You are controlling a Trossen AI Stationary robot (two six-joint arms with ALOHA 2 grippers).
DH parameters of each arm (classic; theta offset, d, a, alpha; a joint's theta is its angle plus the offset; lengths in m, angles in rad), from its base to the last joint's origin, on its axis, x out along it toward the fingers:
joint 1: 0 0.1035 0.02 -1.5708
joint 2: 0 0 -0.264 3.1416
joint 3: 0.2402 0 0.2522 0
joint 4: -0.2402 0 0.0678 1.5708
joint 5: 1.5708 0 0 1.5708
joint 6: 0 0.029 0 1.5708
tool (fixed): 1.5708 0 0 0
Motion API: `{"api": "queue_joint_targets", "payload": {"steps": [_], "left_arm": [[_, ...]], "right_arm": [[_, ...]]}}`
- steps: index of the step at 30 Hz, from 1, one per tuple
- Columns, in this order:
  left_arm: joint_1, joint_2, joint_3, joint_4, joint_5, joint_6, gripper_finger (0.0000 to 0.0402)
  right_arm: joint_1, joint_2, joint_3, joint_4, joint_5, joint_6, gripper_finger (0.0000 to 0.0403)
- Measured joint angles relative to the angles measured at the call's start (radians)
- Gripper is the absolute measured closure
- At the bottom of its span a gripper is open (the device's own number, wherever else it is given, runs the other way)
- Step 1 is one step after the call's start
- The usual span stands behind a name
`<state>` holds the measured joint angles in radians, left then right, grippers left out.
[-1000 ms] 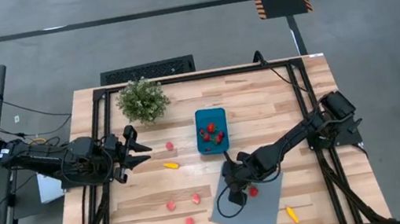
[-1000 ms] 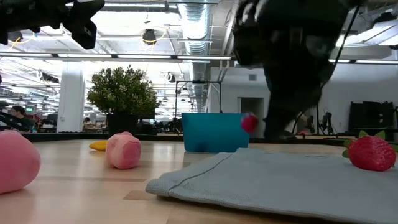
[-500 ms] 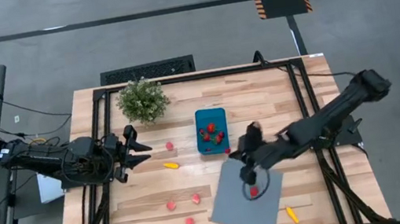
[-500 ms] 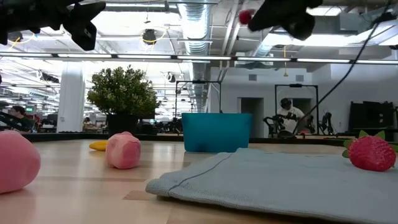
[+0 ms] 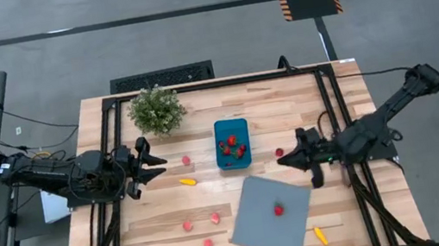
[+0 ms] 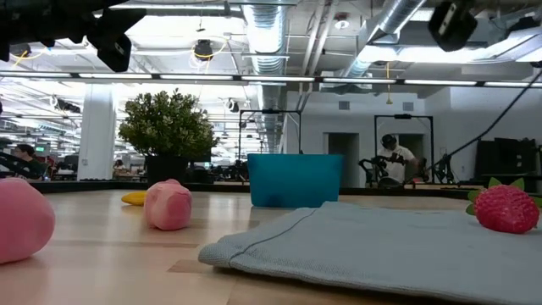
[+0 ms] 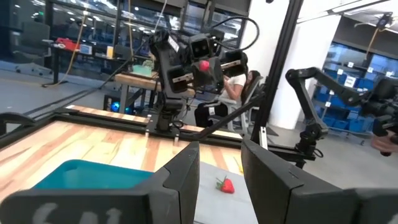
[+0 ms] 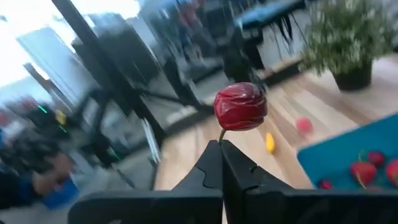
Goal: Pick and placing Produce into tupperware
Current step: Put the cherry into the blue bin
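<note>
The teal tupperware (image 5: 232,143) stands mid-table with several red pieces in it; the low view shows it too (image 6: 295,180). To its right my right gripper (image 5: 288,158) hovers, shut on a small round red produce piece (image 8: 240,107). A strawberry (image 5: 278,210) lies on the grey sheet (image 5: 262,230). Pink pieces (image 5: 188,225) and a yellow piece (image 5: 186,181) lie on the wood. My left gripper (image 5: 159,167) waits at the table's left, open, with nothing between its fingers (image 7: 186,171). My right gripper pinches the thin stem (image 8: 221,135) of the red piece between its two fingertips. The fingers lie level and point toward the table's left. The red ball stands just past the fingertips, lifted clear above the table.
A bushy potted plant (image 5: 155,109) stands at the far left. Another yellow piece (image 5: 319,235) lies near the front edge beside the sheet. Black frame rails (image 5: 336,114) run along both sides of the table.
My right gripper has risen from over the grey sheet and drawn back toward the table's right and far side with the red piece. It has tipped from pointing down to level. The strawberry stays on the sheet.
</note>
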<state>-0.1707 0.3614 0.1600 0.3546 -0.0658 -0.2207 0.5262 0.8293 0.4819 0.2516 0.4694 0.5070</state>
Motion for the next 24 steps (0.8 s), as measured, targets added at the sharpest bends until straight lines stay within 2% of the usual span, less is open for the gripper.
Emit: {"api": "queue_joint_targets", "payload": {"steps": [4, 10, 18, 24], "left_arm": [[0.000, 0.000, 0.000, 0.000, -0.003, 0.000, 0.0293], [0.000, 0.000, 0.000, -0.001, -0.003, -0.008, 0.0293], [0.000, 0.000, 0.000, -0.006, -0.005, -0.008, 0.0293], [0.000, 0.000, 0.000, -0.006, -0.033, -0.008, 0.0293]], "right_arm": [[0.006, -0.114, -0.131, 0.199, -0.018, -0.053, 0.0392], [-0.004, -0.220, -0.248, 0.411, -0.139, -0.086, 0.0392], [-0.003, -0.251, -0.332, 0.766, -0.333, -0.286, 0.0392], [-0.045, -0.256, -0.360, 0.916, -0.316, -0.455, 0.0392]]}}
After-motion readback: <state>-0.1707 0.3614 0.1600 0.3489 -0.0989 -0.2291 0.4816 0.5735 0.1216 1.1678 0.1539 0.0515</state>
